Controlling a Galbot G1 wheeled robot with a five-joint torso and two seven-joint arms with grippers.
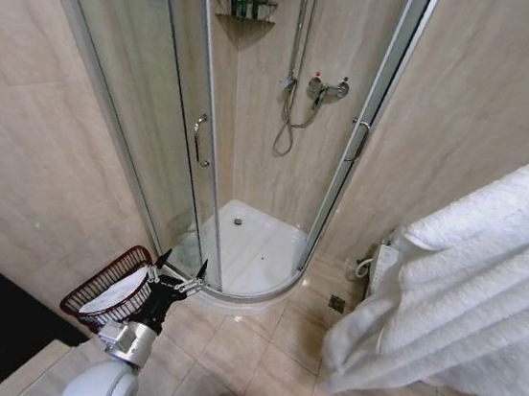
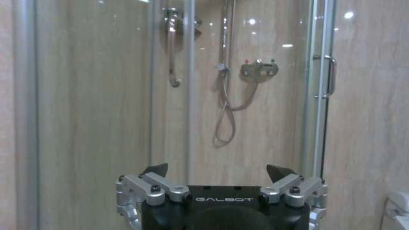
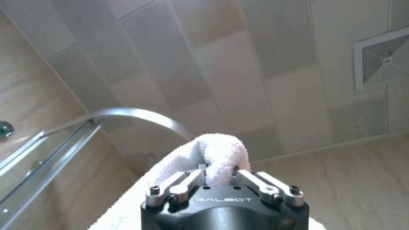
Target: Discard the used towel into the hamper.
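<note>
white towel [image 1: 486, 283] hangs clamped in the raised right gripper [image 3: 221, 179], carry step underway; it must next cross to the hamper [image 1: 109, 285] beside the spread-fingered left gripper [image 1: 178, 270].

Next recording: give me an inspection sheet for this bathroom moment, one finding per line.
Surface: beige tiled floor, no spills seen.
Job's things: white towel hanging at the robot's right, pinched in the right claw; hamper on the floor by the shower, already holding white cloth.
Clutter: nothing seen.
Grippers: left claw open, empty, just right of the hamper; right claw shut on towel, raised toward the ceiling.
Cables: shower hose on the wall.
Surroundings: glass shower cabin, corner shelf.
</note>
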